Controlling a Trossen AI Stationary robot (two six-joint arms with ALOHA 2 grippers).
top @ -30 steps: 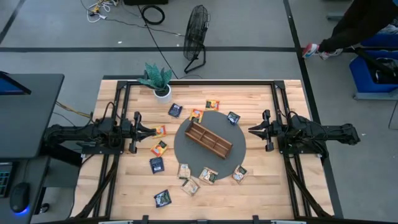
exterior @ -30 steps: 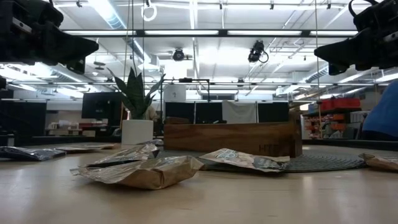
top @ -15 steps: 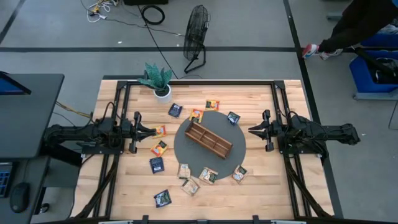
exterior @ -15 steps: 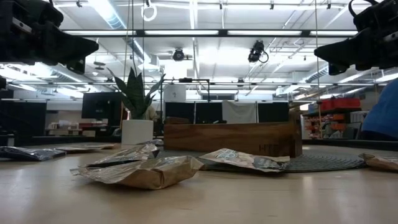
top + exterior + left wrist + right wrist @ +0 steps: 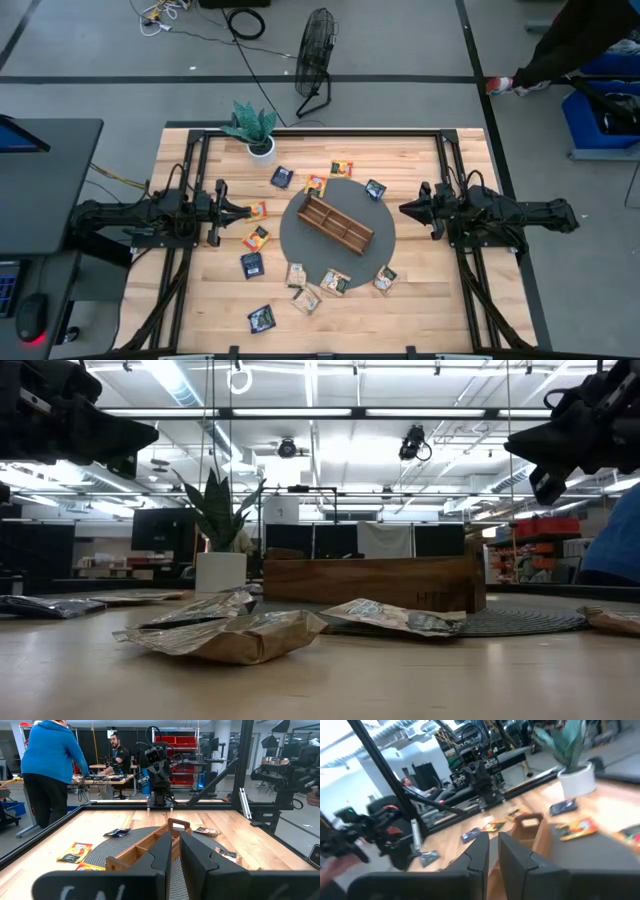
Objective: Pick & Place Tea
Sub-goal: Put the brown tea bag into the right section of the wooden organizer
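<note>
Several flat square tea sachets lie flat on the table around a round grey mat [image 5: 296,243]: dark blue [image 5: 282,177], orange [image 5: 257,237] and beige [image 5: 335,282]. A long wooden divided tray [image 5: 335,225] stands on the mat. My left gripper [image 5: 245,210] hovers level above the table's left side and points at the mat. Its fingers [image 5: 165,851] are shut, with only a slit between them. My right gripper [image 5: 403,209] hovers level at the right side, facing the mat, and is shut too [image 5: 493,837]. Neither touches anything.
A potted plant [image 5: 255,135] stands at the table's far left corner. Black frame rails [image 5: 196,170] run along the left and right sides. A fan [image 5: 316,60] stands on the floor beyond the far edge. A person [image 5: 580,40] is beyond the far right corner.
My right gripper has rolled about the line it points along, so in the low view it now sits tilted. It has stayed in place. Its fingers keep the same gap. The sachets and the tray have not moved.
</note>
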